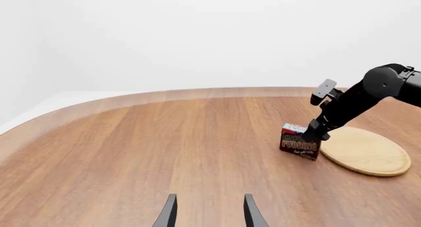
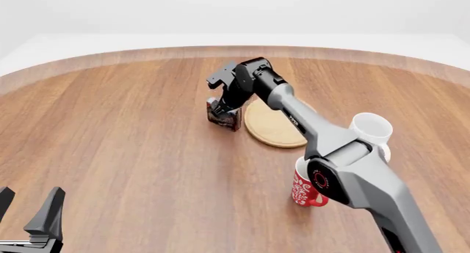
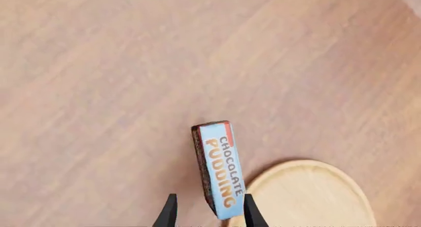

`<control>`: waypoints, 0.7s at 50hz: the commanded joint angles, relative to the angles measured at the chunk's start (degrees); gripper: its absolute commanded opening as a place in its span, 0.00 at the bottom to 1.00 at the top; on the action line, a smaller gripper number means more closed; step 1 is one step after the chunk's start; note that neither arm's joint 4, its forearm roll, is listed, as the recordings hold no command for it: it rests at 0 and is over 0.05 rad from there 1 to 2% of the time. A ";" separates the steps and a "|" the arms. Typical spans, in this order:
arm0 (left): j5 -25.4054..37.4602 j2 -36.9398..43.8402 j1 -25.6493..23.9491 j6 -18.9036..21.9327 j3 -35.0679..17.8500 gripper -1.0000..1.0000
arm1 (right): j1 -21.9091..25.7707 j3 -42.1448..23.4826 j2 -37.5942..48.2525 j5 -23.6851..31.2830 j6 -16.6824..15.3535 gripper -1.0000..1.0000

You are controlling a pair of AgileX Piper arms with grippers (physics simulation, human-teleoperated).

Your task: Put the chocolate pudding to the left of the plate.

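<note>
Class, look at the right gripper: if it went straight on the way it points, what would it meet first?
The right gripper points down at the pudding, which sits between its open fingers; that comes first, then probably the table beneath it.

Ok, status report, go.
Right gripper around chocolate pudding, grip unclear. Left gripper open, idle. Pudding on table left of plate. Nothing blocking.

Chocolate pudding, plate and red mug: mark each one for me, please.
chocolate pudding (image 1: 299, 143), left wrist view, on its dark brown lettered front.
plate (image 2: 272, 126), front view, on the bare wooden face near its middle.
red mug (image 2: 303, 193), front view, on its patterned side, below the right arm.
</note>
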 commanded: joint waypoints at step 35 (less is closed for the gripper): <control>0.00 0.00 0.00 0.00 0.00 1.00 | 1.55 43.62 -31.46 -18.64 2.73 1.00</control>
